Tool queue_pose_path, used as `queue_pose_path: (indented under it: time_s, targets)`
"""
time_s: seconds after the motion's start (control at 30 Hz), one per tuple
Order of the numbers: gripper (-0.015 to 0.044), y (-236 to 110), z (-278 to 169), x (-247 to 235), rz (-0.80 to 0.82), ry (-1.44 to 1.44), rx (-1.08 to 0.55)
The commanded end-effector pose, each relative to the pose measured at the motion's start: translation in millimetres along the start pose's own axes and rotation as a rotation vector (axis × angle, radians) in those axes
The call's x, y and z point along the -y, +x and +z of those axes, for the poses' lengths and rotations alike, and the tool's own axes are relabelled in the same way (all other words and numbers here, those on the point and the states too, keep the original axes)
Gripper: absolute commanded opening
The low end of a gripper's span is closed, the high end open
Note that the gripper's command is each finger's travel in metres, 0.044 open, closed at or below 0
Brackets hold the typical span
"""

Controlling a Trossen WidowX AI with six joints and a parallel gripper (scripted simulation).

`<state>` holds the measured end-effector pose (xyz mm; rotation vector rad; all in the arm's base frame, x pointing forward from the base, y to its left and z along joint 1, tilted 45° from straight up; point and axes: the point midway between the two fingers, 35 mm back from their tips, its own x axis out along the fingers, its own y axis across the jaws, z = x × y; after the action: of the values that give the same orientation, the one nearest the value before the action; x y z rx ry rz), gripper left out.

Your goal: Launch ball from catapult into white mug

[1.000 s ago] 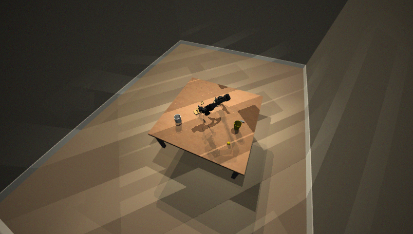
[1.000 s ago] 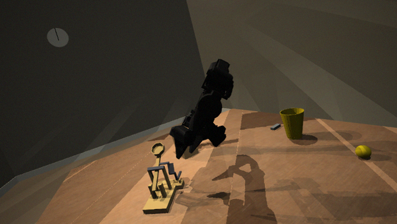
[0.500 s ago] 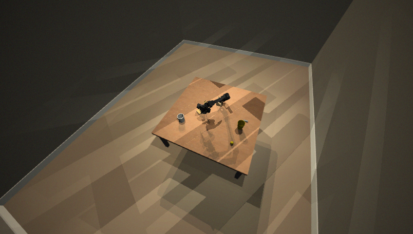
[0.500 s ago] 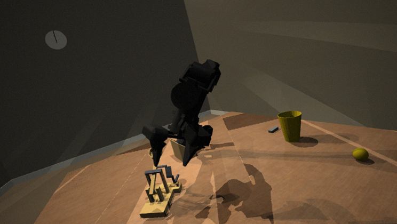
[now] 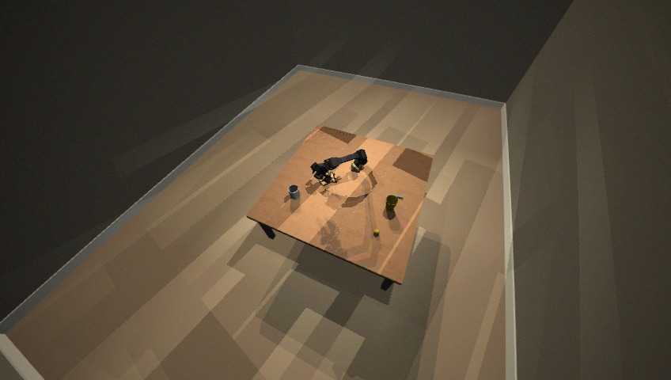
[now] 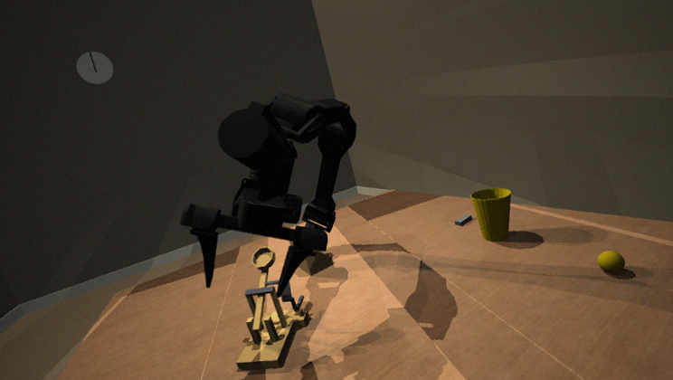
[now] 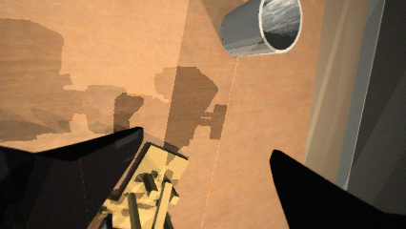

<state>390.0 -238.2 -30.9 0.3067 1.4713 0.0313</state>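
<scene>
The tan catapult (image 6: 261,356) (image 7: 164,161) stands on the table, with its throwing arm raised and the round cup (image 6: 263,258) at its top empty. My gripper (image 6: 245,290) (image 7: 207,144) is wide open and empty above the catapult, its fingers on either side of the throwing arm in the exterior view. The white mug (image 5: 293,193) (image 7: 241,34) looks grey-white and stands upright at the table's left in the top view. No ball shows in the visible part of its inside; its bottom is hidden. A yellow ball (image 5: 377,232) (image 6: 611,262) lies far from the catapult. No other ball is seen.
A yellow bucket (image 5: 391,203) (image 6: 492,218) stands upright on the far side of the table (image 5: 273,211) from the mug. A small grey block (image 5: 399,196) (image 6: 463,220) lies beside it. The arm's tan base block (image 6: 318,264) is behind the catapult in the exterior view.
</scene>
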Motion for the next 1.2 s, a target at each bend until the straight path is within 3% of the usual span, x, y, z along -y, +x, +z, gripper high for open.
queue_pose_path:
  time_s: [0.0,0.87,1.17]
  targets:
    - [0.0440,2,13,16,0.011,0.111,0.057]
    - [0.0440,5,64,133,0.147,0.783,0.380]
    - [0.0440,5,65,136,0.151,0.798,0.390]
